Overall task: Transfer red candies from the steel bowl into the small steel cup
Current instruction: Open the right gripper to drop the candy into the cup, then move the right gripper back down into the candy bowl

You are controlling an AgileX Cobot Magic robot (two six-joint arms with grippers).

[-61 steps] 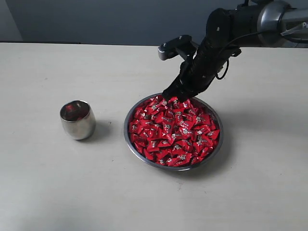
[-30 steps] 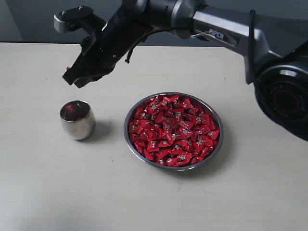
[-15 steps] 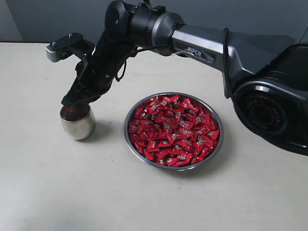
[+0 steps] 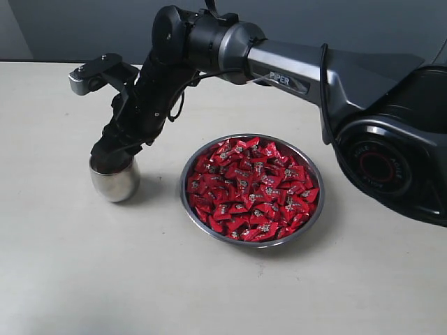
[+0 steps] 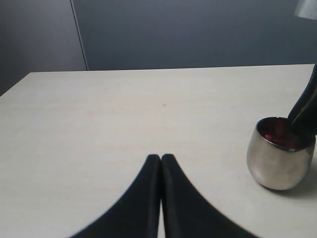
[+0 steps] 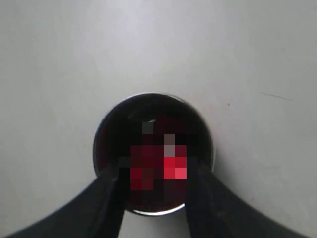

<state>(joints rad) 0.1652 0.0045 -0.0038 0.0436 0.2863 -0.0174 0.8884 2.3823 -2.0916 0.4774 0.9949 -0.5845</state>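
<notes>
The small steel cup (image 4: 114, 183) stands left of the steel bowl (image 4: 184, 199), which is heaped with red candies (image 4: 251, 188). My right gripper (image 4: 110, 155) reaches across and hovers right at the cup's mouth. In the right wrist view it (image 6: 154, 171) is open, its two fingers straddling the cup's rim (image 6: 105, 130), with red candies (image 6: 171, 166) lying inside and nothing between the fingers. My left gripper (image 5: 161, 157) is shut and empty, well above the table, well short of the cup (image 5: 277, 163).
The right arm's long dark links (image 4: 293, 66) stretch over the table behind the bowl, and its large elbow joint fills the right side. The pale tabletop (image 4: 140, 279) is bare in front of the cup and bowl.
The right arm swung from over the bowl across to the cup and came down to its mouth. Its jaws have parted there.
</notes>
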